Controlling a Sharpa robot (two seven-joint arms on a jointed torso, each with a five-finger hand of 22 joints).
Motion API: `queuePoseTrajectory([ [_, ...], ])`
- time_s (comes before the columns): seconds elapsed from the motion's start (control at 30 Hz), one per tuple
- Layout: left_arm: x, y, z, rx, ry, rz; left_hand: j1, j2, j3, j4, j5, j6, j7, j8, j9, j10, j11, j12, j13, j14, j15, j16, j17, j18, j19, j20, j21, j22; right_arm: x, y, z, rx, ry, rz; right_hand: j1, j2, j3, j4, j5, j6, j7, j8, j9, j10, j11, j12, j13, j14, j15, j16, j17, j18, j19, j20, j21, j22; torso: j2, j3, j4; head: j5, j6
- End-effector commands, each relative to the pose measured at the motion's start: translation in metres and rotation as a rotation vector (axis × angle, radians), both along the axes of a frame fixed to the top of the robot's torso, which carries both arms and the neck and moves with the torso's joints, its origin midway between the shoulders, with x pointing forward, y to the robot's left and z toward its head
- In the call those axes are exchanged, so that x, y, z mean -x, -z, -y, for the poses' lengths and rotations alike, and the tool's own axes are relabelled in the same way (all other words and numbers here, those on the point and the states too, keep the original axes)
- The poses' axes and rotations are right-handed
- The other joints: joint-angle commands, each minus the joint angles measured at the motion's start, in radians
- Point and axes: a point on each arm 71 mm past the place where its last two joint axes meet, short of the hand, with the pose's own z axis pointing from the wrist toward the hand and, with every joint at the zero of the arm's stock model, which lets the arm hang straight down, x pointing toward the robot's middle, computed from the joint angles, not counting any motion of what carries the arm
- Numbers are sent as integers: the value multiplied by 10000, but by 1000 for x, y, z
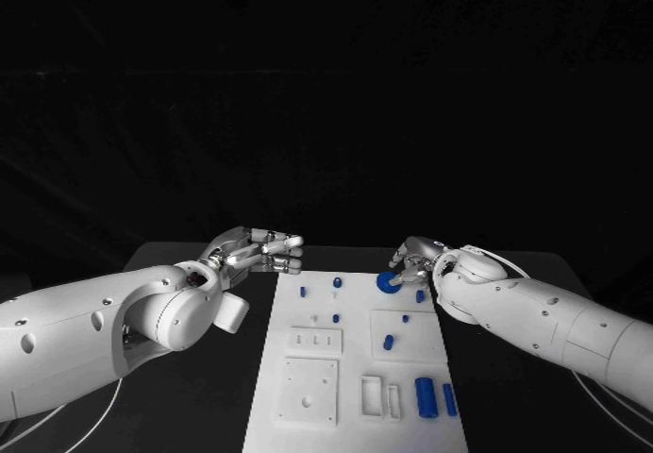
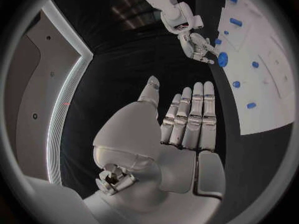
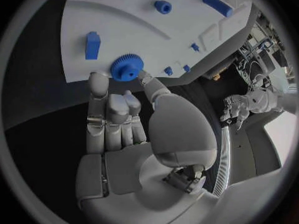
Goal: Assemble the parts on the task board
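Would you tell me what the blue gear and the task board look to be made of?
Blue gear: probably moulded or printed plastic, matte; uniform colour, fine teeth, no metallic glint. Task board: likely matte white plastic; flat, even surface with crisp recessed pockets, though the look leaves it open.

**Dark room, black table**

Flat matte black table (image 1: 191, 255) fills lower part of head view; behind it plain black backdrop (image 1: 326, 113), v. dim, no detail. Left wrist view: grey wall panel (image 2: 37, 74) w/ bright white curved light strip (image 2: 65, 92) along its edge.
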Motion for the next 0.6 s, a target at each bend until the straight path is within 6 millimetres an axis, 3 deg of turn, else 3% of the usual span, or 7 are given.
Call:
queuePoseTrajectory([
  [0.03, 1, 0, 5, 13, 290, 69, -15, -72, 21, 35, -33, 40, -10, 21, 4, -61, 7, 41, 16, -18, 19, -18, 14, -79, 12, 5, -26, 5, 0, 6, -4, -34, -274, -373, -10, 141, -47, -7, 69, 110, 29, 14, -6, 49, 53, -15, 16, 74, -3, -41, 21, 101, 227, 80, -21, 26, 17, -5, 11, -15, 9],
  [0.17, 0, 3, 7, 8, 355, 16, -22, -60, 21, 39, -32, 9, -6, 19, 2, -72, 11, 41, 16, -27, 21, -19, 14, -78, 8, 10, -28, 5, 0, 10, -6, -43, -275, -450, -53, 166, 7, -73, 63, 117, 30, 13, -7, 59, 53, -8, 44, 92, 6, -59, 80, 111, 243, 95, -35, 105, 27, -24, 15, -48, -9],
  [0.47, 0, 8, 9, -2, 389, -78, -22, -60, 21, 39, -32, 9, -6, 19, 2, -72, 11, 41, 16, -27, 21, -19, 14, -78, 8, 10, -28, 5, -3, 13, -2, 0, -132, -504, -88, 188, 22, -127, 62, 122, 28, 11, -9, 56, 51, -22, 56, 103, 7, -77, 138, 108, 256, 96, -95, 186, 16, -1, -13, -81, -50],
  [0.6, 0, 8, 9, -3, 400, -88, -22, -60, 21, 39, -32, 9, -6, 19, 2, -72, 11, 41, 16, -27, 21, -19, 14, -78, 8, 10, -28, 5, -3, 14, 0, 23, -62, -477, -81, 206, 43, -146, 43, 135, 29, 15, -7, 54, 54, -30, 57, 106, 11, -90, 151, 107, 265, 99, -107, 221, 18, -8, 17, -142, -78],
])
